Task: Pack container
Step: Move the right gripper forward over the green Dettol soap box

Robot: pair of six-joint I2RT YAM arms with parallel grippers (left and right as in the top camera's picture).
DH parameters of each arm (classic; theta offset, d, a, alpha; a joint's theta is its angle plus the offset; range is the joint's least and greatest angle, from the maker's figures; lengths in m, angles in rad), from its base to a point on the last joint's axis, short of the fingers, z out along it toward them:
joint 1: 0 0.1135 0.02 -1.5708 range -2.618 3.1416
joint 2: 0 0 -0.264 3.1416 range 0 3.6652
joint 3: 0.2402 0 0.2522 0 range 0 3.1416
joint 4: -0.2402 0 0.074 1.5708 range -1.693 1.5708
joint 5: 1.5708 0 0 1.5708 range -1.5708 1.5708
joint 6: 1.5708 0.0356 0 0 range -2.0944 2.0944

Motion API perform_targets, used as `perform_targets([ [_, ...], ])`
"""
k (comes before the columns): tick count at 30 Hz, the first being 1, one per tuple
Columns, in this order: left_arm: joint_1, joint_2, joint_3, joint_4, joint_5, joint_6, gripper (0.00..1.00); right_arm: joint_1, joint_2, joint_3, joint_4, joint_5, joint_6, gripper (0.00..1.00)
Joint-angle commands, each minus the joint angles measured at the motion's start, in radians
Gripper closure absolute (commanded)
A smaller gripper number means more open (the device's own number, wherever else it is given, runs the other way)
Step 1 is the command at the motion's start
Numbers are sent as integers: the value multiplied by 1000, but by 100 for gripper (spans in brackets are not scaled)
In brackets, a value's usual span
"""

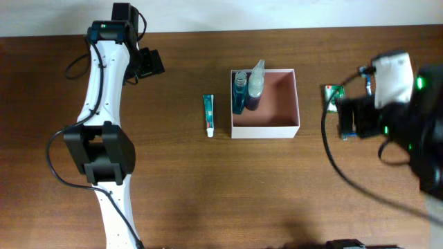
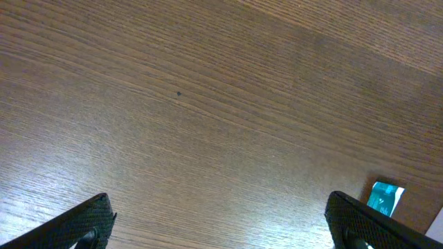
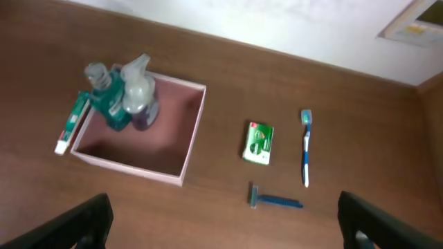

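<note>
The container is a square white-walled box with a reddish-brown inside at the table's middle. A teal bottle and a clear spray bottle stand in its left part. A toothpaste tube lies on the table just left of it. In the right wrist view the container is upper left, with a green packet, a toothbrush and a blue razor to its right. My right gripper is open and empty, high above them. My left gripper is open and empty over bare wood.
My left arm stretches along the table's left side, its gripper at the far left back. My right arm covers the right side and hides a small part of the green packet. The toothpaste end shows in the left wrist view.
</note>
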Motion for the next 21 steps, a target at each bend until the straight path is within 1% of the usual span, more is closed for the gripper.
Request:
perform_targets([
  [1, 4, 6, 11, -1, -4, 16, 1, -53, 139, 138, -56, -9, 0, 1],
  [4, 4, 6, 11, -1, -4, 16, 1, -169, 287, 230, -122, -109, 0, 1],
  [8, 4, 6, 11, 0, -4, 16, 1, -318, 459, 331, -200, -292, 4, 1],
  [11, 4, 6, 11, -1, -4, 16, 1, -388, 539, 345, -184, -375, 4, 1],
  [15, 4, 6, 11, -1, -4, 16, 1, -408, 637, 345, -175, -374, 0, 1],
  [19, 4, 6, 11, -1, -4, 16, 1, -383, 721, 345, -165, -289, 0, 1],
  [21, 4, 6, 11, -1, -4, 16, 1, -376, 756, 345, -139, -282, 2, 1],
])
